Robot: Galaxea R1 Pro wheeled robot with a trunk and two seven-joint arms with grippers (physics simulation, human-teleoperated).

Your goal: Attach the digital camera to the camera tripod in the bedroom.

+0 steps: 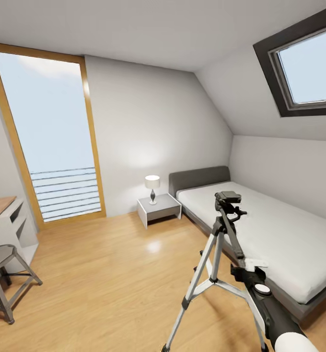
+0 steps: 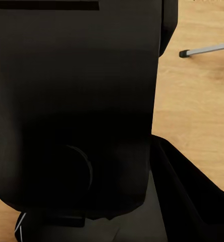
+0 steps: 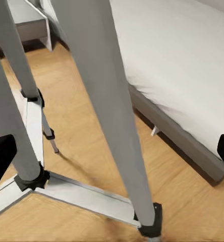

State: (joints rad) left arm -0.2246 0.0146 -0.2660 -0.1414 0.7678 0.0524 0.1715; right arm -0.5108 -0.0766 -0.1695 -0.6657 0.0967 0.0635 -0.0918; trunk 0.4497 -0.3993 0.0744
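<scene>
Beside the bed, the silver-legged camera tripod stands upright.

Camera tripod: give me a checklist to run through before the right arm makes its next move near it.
1. Camera tripod upright on the floor beside the bed: ok.
2. Right gripper open and holding nothing: ok.
3. Clearance: not ok. The right wrist view has the tripod's legs very close ahead, so a careless move might knock them.
4. Digital camera located: cannot tell. The black block on top of the tripod could be its head or the camera; no red dot is visible.
5. Left gripper state: cannot tell; the left wrist view is dark.
</scene>
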